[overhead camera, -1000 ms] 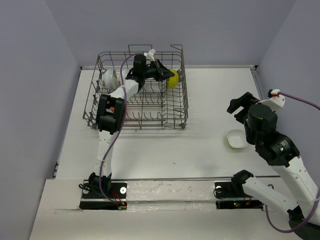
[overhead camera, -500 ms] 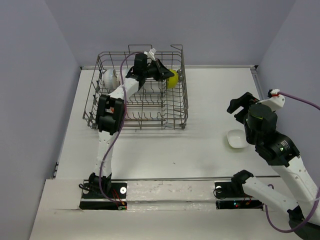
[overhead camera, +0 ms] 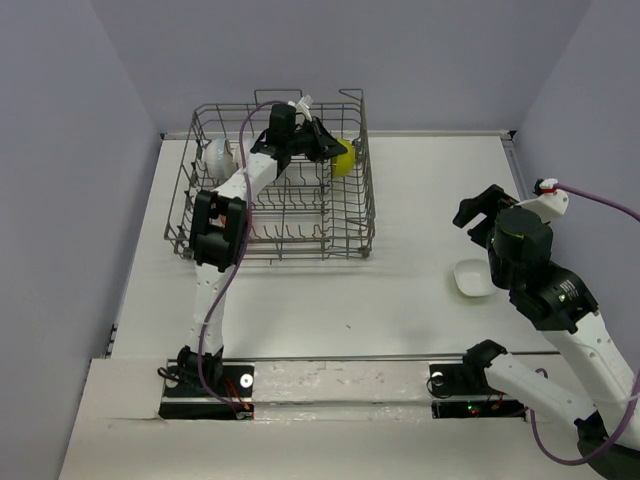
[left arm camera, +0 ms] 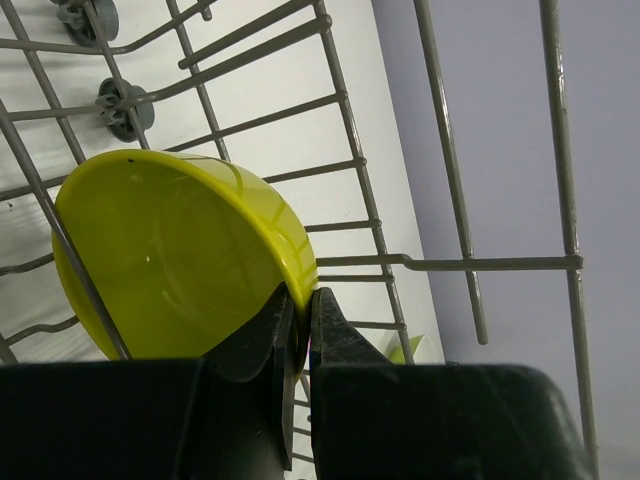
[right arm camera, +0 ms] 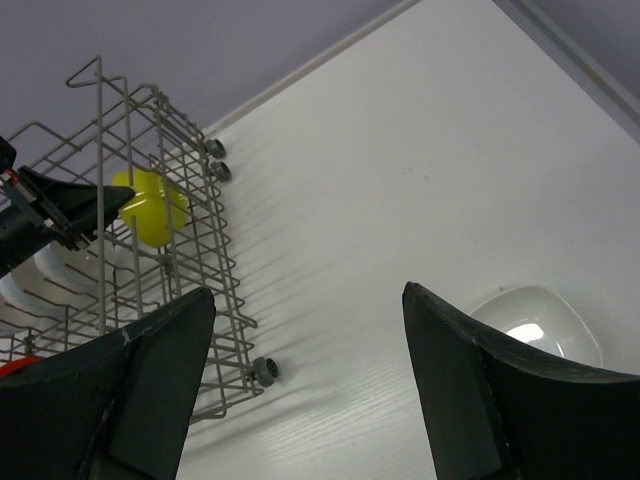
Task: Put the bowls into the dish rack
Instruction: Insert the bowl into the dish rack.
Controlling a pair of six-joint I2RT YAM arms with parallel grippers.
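Note:
The grey wire dish rack (overhead camera: pixel 210 225) stands at the back left of the table. My left gripper (overhead camera: pixel 330 148) reaches into its far right corner, shut on the rim of a yellow bowl (overhead camera: pixel 345 159). In the left wrist view the yellow bowl (left arm camera: pixel 170 260) is pinched at its rim and leans against the rack's wires (left arm camera: pixel 450 263). A white bowl (overhead camera: pixel 220 155) sits in the rack's far left. Another white bowl (overhead camera: pixel 472 277) lies on the table at right, below my open right gripper (overhead camera: pixel 478 212). The right wrist view shows that white bowl (right arm camera: pixel 540 325) beside the right finger (right arm camera: pixel 460 390).
The rack's right side wall (right arm camera: pixel 215 290) with small wheels shows in the right wrist view, with the yellow bowl (right arm camera: pixel 148 208) behind it. Purple walls close the table at the back and sides. The arm bases sit on a rail (overhead camera: pixel 340 385) at the near edge.
The left gripper with the yellow bowl has shifted very slightly to the left, along with the rack. The right arm has not moved.

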